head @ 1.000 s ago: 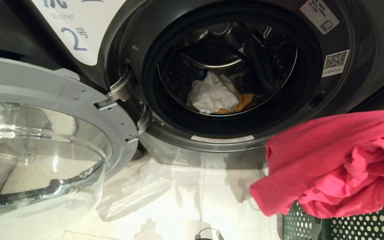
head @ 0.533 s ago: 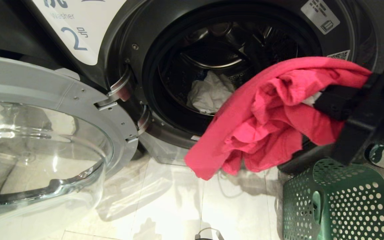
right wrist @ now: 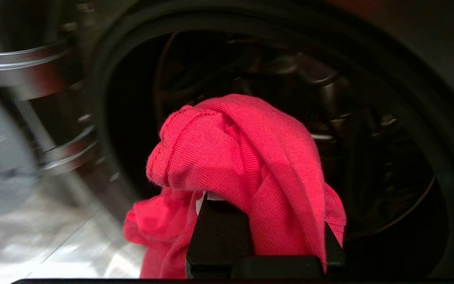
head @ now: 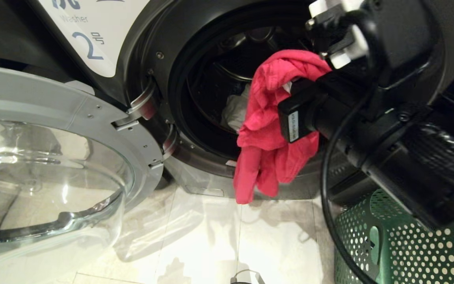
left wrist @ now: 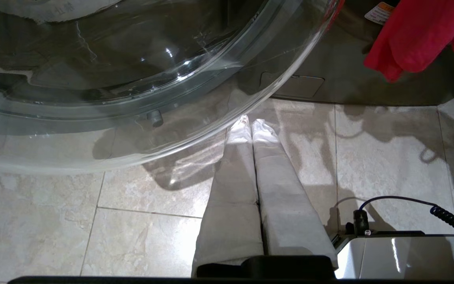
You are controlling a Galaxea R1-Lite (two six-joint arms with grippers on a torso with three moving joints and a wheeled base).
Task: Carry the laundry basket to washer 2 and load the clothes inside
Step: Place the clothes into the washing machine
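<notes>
Red garment (head: 268, 118) clamped in right gripper (head: 294, 85) fingers, hangs lengthwise across washer 2 (head: 164, 47) drum mouth, drum beyond. Left gripper (left wrist: 250, 126) fingers together, farther off.

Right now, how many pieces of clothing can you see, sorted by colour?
Red: 1, the red garment, held by the right gripper at the mouth of washer 2.
White: 1, the white garment, inside the drum.
Total: 2. Any others are hidden.
</notes>
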